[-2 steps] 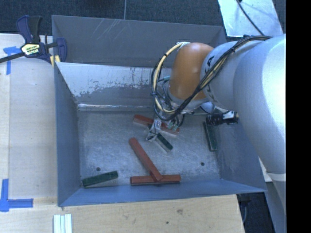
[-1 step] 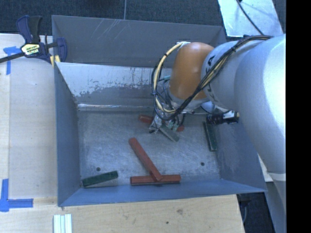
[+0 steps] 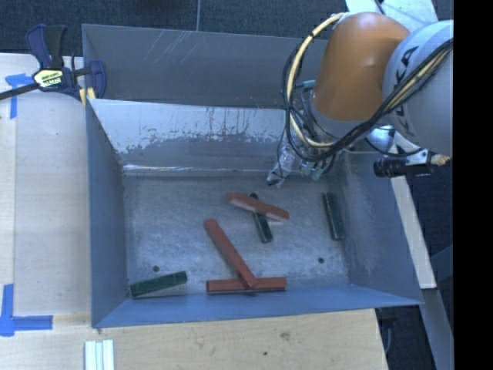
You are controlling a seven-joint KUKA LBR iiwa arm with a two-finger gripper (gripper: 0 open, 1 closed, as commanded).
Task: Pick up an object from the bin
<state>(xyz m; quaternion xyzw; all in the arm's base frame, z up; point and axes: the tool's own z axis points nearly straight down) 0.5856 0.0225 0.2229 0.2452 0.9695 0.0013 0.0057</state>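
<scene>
Pincer (image 3: 279, 174): low over the floor of the bin (image 3: 108, 206), close to the far wall, right of its middle. Apart or together: cannot tell. Nothing visibly held.

Nearest item: short red-brown stick (image 3: 258, 206), just beside the pincer on the side toward the near edge, apart from it. Lying across a dark green stick (image 3: 264, 228), so probably raised at 1 end. Judged light, stiff, smooth-faced, not fragile; liable to pivot if taken near an end. Best taken across the narrow width at mid-length.

Further out: 1 lone dark stick (image 3: 333, 216) by the right wall. 1 long diagonal stick (image 3: 227, 251), red-brown, meeting 1 flat-lying stick (image 3: 246, 286) at the near edge. 1 green stick (image 3: 158, 284) in the near-left corner.
</scene>
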